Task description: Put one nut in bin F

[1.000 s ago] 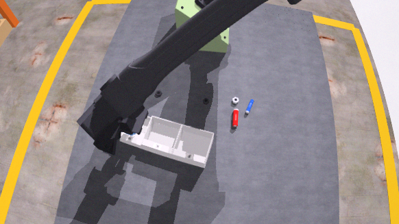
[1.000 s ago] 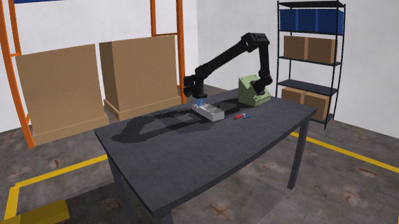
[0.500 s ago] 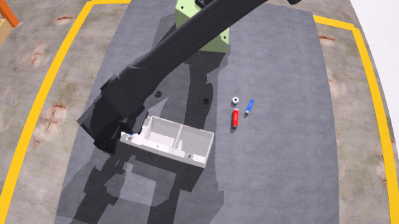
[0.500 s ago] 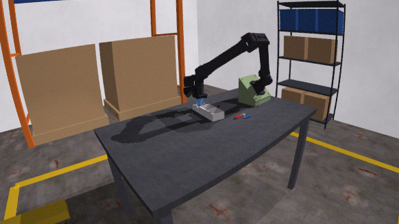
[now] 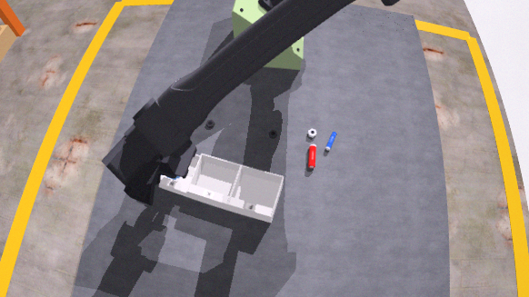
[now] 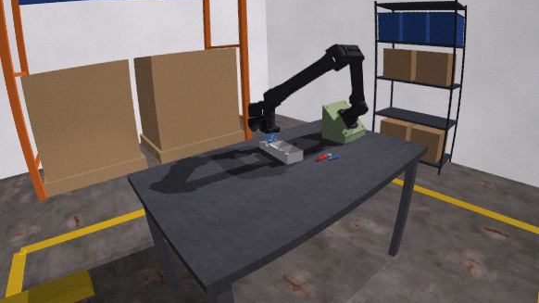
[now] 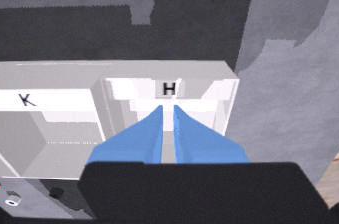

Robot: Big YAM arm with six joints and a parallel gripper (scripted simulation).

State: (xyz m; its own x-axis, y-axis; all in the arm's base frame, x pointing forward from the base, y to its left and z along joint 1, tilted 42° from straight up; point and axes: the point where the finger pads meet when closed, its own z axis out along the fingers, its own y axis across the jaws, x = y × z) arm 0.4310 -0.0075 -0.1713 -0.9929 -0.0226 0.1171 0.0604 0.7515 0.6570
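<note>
A white bin tray (image 5: 224, 185) with several compartments stands on the dark table. In the wrist view I read the labels K (image 7: 26, 99) and H (image 7: 169, 89); no F label shows. My gripper (image 7: 168, 111) hangs over the H compartment at the tray's end, its blue fingers shut with only a thin gap and nothing between them. It also shows in the overhead view (image 5: 173, 179). A silver nut (image 5: 312, 133) lies right of the tray. Two black nuts (image 5: 209, 123) (image 5: 273, 133) lie behind the tray.
A red cylinder (image 5: 312, 155) and a blue cylinder (image 5: 331, 141) lie next to the silver nut. The green robot base (image 5: 268, 25) stands at the table's back. My arm stretches over the table's left half and hides part of it.
</note>
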